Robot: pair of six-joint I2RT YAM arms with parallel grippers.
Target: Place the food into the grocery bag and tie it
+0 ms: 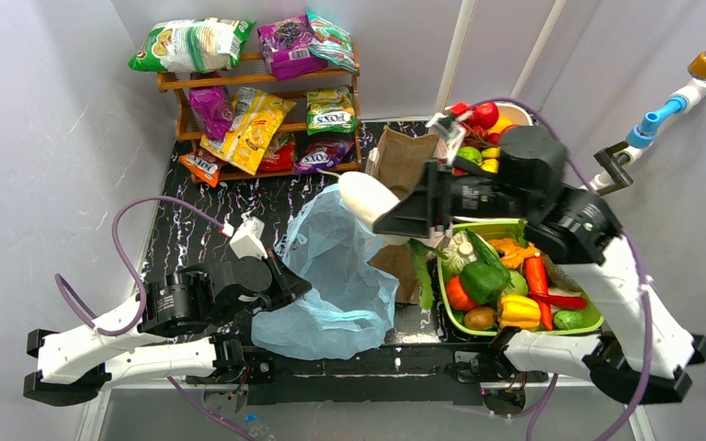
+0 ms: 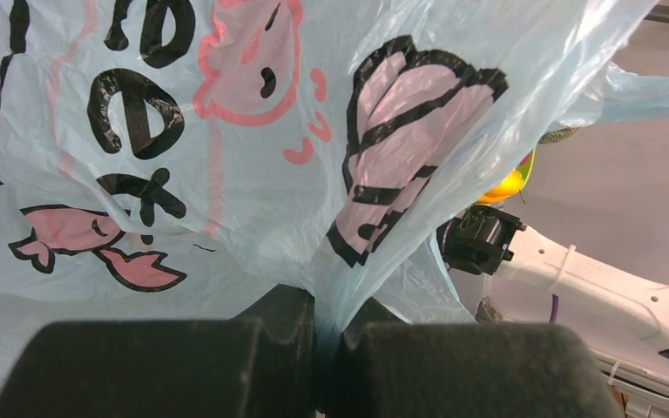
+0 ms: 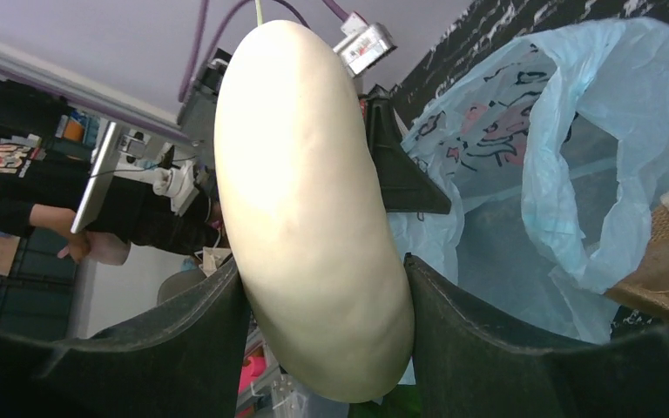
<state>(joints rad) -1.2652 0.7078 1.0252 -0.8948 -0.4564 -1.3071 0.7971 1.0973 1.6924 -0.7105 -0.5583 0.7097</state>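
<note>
Right gripper [image 3: 320, 287] pinches a white vegetable [image 3: 305, 174] at the far-right lip of the open grocery bag [image 1: 331, 276], left of centre on the tabletop [image 1: 175, 230]. Left gripper [image 2: 322, 340] is pressed together on the bag's near-left edge. Most food [image 1: 506, 285] lies in the green tray [image 1: 597, 323] at right, so loading looks barely begun and tying is not yet started.

A black, white-veined tabletop [image 1: 175, 234] carries a wooden rack [image 1: 254, 80] at its far left corner. On top of the rack lie a green-and-white snack bag [image 1: 191, 44], a purple bag [image 1: 287, 46] and a green-red bag [image 1: 333, 39]. A yellow bag [image 1: 250, 129] leans across the lower tiers, with a green pack [image 1: 331, 110] to its right and an orange pack [image 1: 204, 165] at the bottom left. A brown paper bag [image 1: 403, 156] stands near the far edge, just right of the rack. A green basket [image 1: 492, 228] sits at the near right corner. A white pipe [image 1: 694, 92] with orange and blue fittings slants beyond the far right corner.
</note>
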